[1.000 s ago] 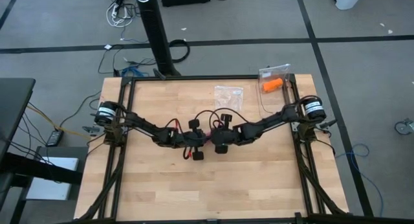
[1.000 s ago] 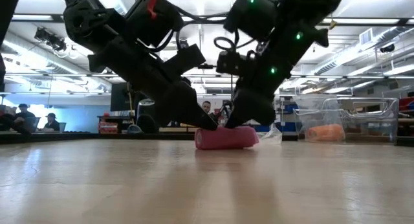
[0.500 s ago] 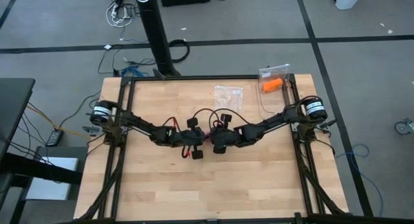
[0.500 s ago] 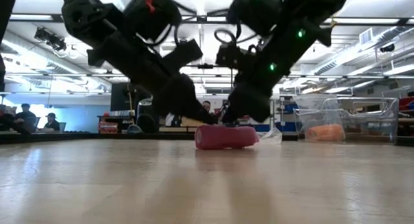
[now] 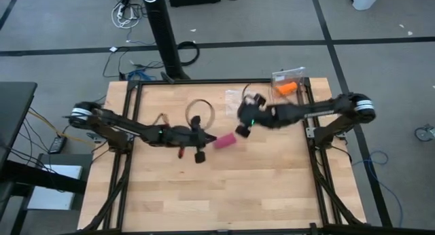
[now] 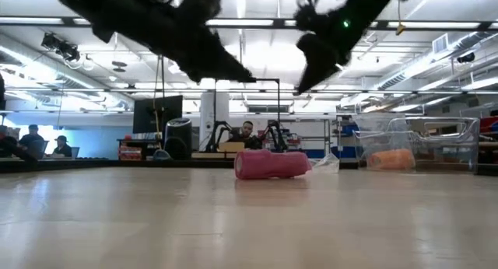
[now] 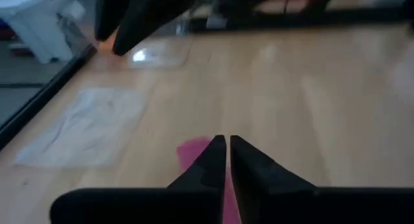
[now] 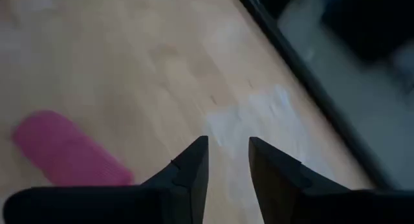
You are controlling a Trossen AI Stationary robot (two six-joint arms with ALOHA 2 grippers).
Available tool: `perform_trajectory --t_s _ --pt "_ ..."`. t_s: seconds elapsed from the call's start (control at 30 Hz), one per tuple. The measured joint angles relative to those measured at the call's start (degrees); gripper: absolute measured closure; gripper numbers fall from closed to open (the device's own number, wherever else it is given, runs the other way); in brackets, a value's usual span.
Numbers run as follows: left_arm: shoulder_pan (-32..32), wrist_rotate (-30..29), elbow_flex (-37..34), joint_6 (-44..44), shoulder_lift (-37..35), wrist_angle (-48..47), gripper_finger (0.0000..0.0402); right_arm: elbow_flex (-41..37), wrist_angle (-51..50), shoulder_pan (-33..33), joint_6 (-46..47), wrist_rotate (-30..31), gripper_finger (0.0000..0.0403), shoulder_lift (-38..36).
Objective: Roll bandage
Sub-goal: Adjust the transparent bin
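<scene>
The bandage [image 5: 225, 140] is seen lying on the bench [image 5: 204, 194] as a compact pink cylinder, touched by neither arm, so the rolling itself is judged finished and the withdrawal step in hand. The left pincer [image 5: 199, 148] is raised just beside one end of it, its fingers nearly touching and holding nothing. The right pincer [image 5: 242, 125] hangs above and beyond the other end, narrowly parted and empty. Whether the loose tail is tucked cannot be made out. Next, only a clean retreat is called for, without the roll being nudged.
</scene>
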Motion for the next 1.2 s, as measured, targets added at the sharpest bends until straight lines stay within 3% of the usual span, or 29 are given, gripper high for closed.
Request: perform_trajectory --t_s 0.1,0.3,0.5,0.83,1.2 --pt "2.24 4.79 -4.85 -3.41 -3.73 7.07 0.0371 -4.45 2.13 -8.67 3.86 -8.17 0.0297 -3.5" --pt "7.33 16.37 -13.6 -16.89 -5.88 24.84 0.037 -14.12 13.06 -23.24 13.75 -17.88 0.0288 -3.52" --pt "10.91 22.07 -18.0 -26.35 -5.93 31.9 0.037 -18.46 22.23 -31.2 20.08 -21.81 0.0245 1.55" --pt "11.79 22.97 -18.47 -27.91 -5.91 32.69 0.037 -18.18 26.53 -33.59 25.12 -23.34 0.0171 8.17" --pt "12.11 22.89 -18.47 -29.23 -5.88 33.3 0.037 -18.64 25.97 -32.86 23.72 -22.5 0.0191 7.6"
